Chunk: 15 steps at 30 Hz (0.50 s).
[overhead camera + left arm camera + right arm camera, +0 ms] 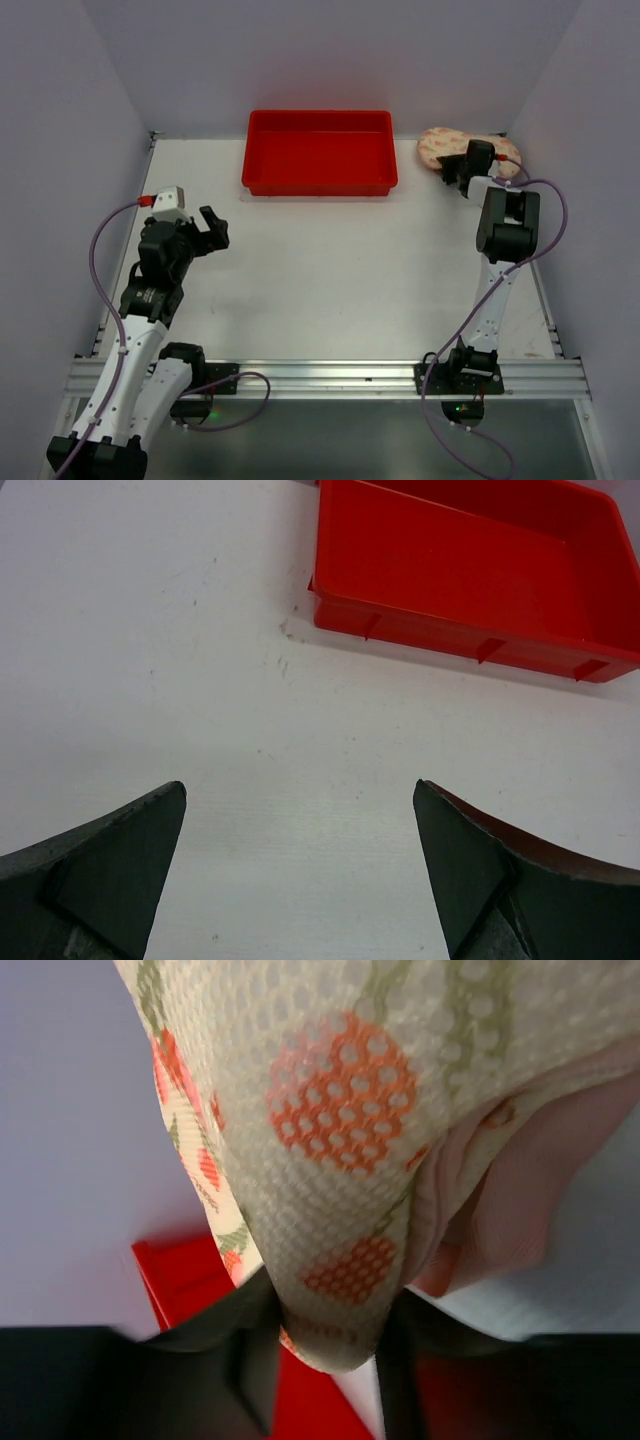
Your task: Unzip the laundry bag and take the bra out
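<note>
The laundry bag (440, 146) is a cream mesh pouch with red-orange marks, lying at the table's far right corner. My right gripper (456, 168) is at its near edge, shut on a fold of the mesh. In the right wrist view the laundry bag (340, 1110) fills the frame and its lower fold sits pinched at my right gripper (330, 1345). Pale pink fabric of the bra (520, 1200) shows at the bag's right side. My left gripper (212, 230) is open and empty over bare table at the left; the left wrist view shows my left gripper (300, 800) spread wide.
A red rectangular tray (320, 150) stands at the back middle, left of the bag; its near wall also shows in the left wrist view (470, 640). Grey walls close in the table on three sides. The right arm's purple cable (550, 215) loops near the right wall.
</note>
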{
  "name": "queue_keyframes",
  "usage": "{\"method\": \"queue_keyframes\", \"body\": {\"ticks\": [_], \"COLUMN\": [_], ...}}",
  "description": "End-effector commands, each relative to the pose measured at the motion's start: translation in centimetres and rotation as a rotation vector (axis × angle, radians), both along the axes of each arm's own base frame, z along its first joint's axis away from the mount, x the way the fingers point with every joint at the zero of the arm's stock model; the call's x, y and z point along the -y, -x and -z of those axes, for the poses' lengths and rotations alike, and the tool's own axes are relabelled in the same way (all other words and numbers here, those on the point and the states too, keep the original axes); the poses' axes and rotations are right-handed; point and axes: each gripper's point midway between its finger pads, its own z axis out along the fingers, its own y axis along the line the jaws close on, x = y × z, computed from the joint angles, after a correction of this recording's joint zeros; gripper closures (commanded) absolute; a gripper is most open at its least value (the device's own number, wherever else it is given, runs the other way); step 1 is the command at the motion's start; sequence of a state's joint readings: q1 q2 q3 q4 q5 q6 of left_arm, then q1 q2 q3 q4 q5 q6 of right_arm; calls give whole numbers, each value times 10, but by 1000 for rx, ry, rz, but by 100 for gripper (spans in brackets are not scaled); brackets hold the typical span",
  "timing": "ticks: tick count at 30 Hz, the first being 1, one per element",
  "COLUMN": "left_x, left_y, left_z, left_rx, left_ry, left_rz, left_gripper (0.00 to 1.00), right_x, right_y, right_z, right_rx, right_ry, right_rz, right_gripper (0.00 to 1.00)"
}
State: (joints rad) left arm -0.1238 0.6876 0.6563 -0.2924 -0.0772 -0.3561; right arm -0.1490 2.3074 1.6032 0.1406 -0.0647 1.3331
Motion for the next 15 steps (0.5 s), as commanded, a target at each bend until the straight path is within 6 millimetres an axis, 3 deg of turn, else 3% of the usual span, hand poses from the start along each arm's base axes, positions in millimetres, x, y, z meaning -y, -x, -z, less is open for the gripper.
{"method": "queue_keyframes", "body": {"ticks": [1,2,4,11,15], "left_x": [-2,-2,-3,1,5], "left_y": [-7,-7,-6,-2,2], "left_z": [-12,-13,-14,-18,-23], "left_rx": [55,61,64,83,103], "left_ry": [-1,0,1,13,26], "left_rz": [-6,-6,-4,17,34], "left_gripper": [0,0,0,0,0], "right_x": [11,10,10,-1,-13], "right_y": [-14,-15,-9,39,88], "right_z": [-26,-38,-48,-124,-180], "right_rx": [114,136,147,260,320], "right_ry": [-25,-17,25,133,231], "right_rz": [20,12,-5,-40,-62], "right_gripper": [72,89,100,100,100]}}
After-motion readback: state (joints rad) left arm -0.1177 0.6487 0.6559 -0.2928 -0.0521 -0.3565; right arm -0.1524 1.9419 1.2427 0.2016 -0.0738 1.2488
